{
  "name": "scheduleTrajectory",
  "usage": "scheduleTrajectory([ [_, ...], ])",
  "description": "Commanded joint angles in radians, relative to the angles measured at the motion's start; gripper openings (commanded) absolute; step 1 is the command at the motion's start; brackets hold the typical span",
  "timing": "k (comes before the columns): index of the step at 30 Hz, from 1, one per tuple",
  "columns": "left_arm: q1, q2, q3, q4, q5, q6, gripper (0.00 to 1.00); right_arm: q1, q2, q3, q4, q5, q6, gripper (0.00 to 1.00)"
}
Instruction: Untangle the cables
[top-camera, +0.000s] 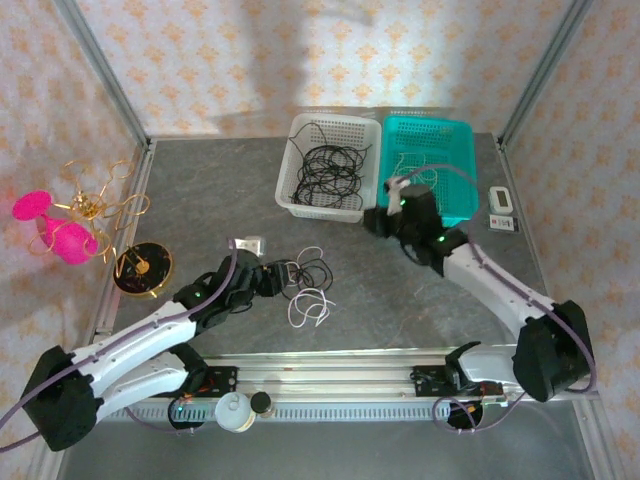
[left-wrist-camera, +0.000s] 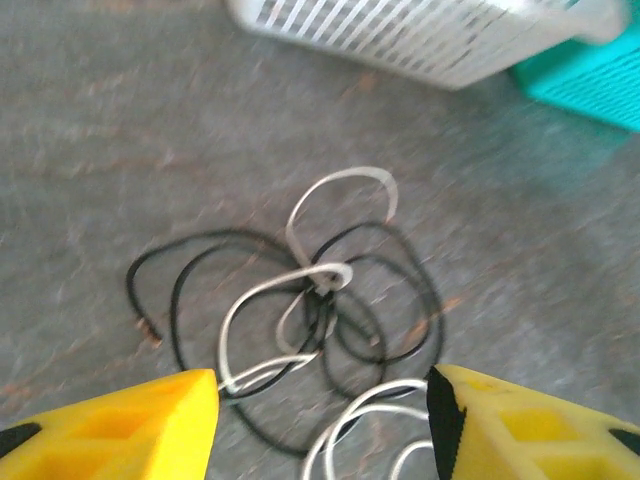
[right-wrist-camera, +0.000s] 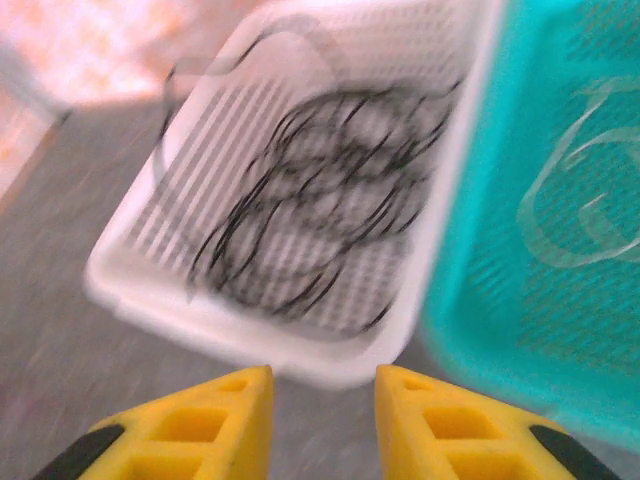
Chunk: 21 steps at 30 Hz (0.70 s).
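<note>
In the right wrist view, motion blur smears the black cables (right-wrist-camera: 320, 200) in the white basket (right-wrist-camera: 250, 345); single strands cannot be separated. The teal basket (right-wrist-camera: 480, 330) is cut by the right edge. In the left wrist view, the tangle (left-wrist-camera: 322, 280) runs off the bottom edge.

The table (top-camera: 200, 190) looked like matt, mottled grey stone; the white basket (top-camera: 318, 212) and teal basket (top-camera: 440, 122) were perforated plastic; the cables (top-camera: 310, 272) looked smooth.
</note>
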Motion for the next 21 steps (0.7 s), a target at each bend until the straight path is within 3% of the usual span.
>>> scheduleTrajectory([
  [1,0.006,0.034,-0.045,-0.011,-0.014,-0.061,0.56,0.114,0.017,-0.068,0.107,-0.051,-0.098,0.35],
  [3,0.005,0.031,-0.078,0.039,-0.009,-0.089,0.55,0.158,0.050,-0.089,0.165,-0.121,-0.162,0.36],
  [8,0.006,-0.037,-0.126,0.073,-0.033,-0.128,0.54,0.273,0.097,-0.148,0.360,-0.283,-0.606,0.41],
  [14,0.019,-0.153,-0.165,0.040,-0.059,-0.155,0.53,0.273,0.367,0.101,0.264,-0.340,-0.690,0.43],
  [21,0.033,-0.186,-0.173,0.045,-0.043,-0.149,0.56,0.274,0.537,0.203,0.269,-0.362,-0.659,0.48],
])
